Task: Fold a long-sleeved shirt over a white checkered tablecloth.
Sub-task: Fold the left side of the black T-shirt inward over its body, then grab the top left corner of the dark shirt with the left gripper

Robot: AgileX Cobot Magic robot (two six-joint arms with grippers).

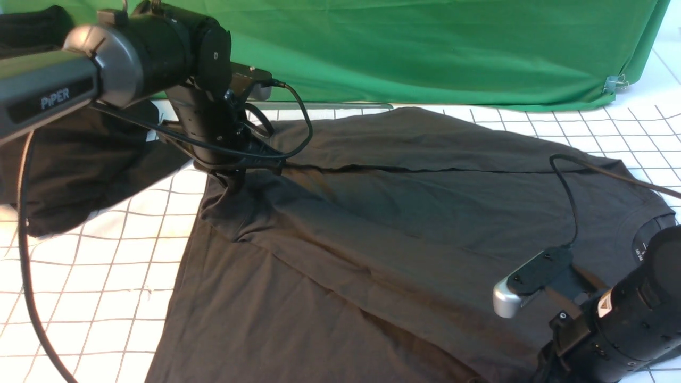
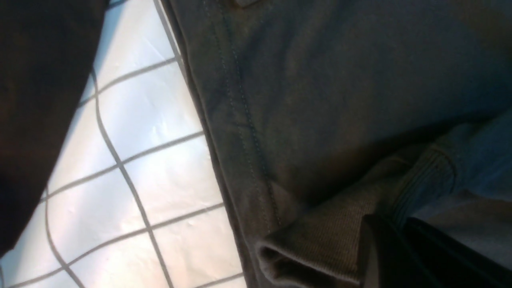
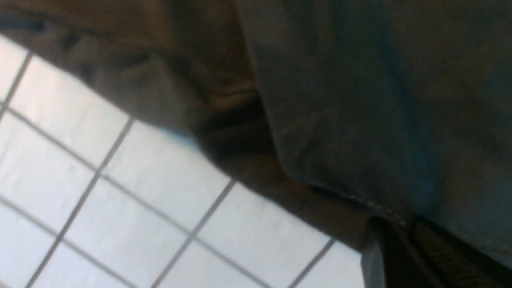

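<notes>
Both end effectors pinch the dark shirt, one by a ribbed cuff, one by a stitched edge

The large dark brownish-grey cotton long-sleeved shirt [image 1: 340, 213] runs from the left of centre to the right edge of the front view and down past its bottom, over the white checkered tablecloth with thin dark grid lines [image 1: 122, 255]. The left end effector [image 2: 390, 228] is closed on a ribbed cuff of the shirt, directly above the garment's left part, left of centre in the front view. The right end effector [image 3: 410, 232], at the lower right of that view, is closed on a stitched edge; bare tablecloth shows just beside the cloth there. The fabric between them lies in long diagonal folds. A black cloth heap [image 1: 80, 165] sits at the left, behind the left arm; a plain green cloth [image 1: 425, 48] spans the top.
</notes>
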